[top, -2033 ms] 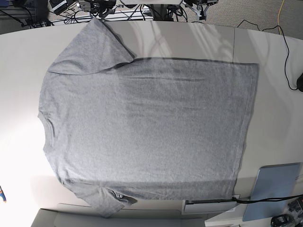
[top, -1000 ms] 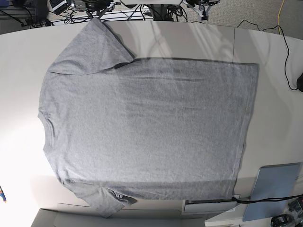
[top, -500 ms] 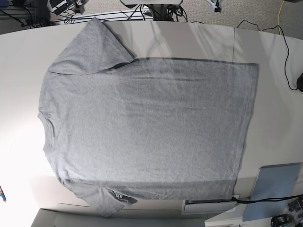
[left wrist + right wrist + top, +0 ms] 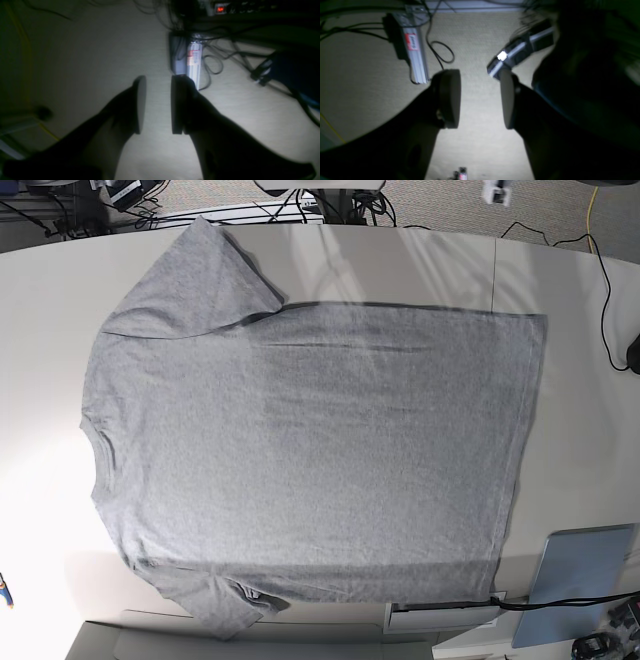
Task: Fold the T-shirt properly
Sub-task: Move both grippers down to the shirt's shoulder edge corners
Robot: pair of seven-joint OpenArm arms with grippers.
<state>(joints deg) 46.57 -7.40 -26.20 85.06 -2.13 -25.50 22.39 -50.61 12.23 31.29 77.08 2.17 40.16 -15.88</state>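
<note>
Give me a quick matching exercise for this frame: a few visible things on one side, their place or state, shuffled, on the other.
Things:
1. heather-grey short-sleeved cotton T-shirt
2. light-blue flat rectangular panel
3. left end effector
4. yellow cable

Places or states:
A. on the floor beyond the table's far edge
B. spread flat across the middle of the white table
C. open, empty, above the floor
D. at the table's near right corner in the base view

Pairs: 1-B, 2-D, 3-C, 4-A

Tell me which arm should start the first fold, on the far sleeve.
Probably the right. The far sleeve of the T-shirt lies on its side of the table. Both the right gripper and left gripper are open, empty, and see only floor.
</note>
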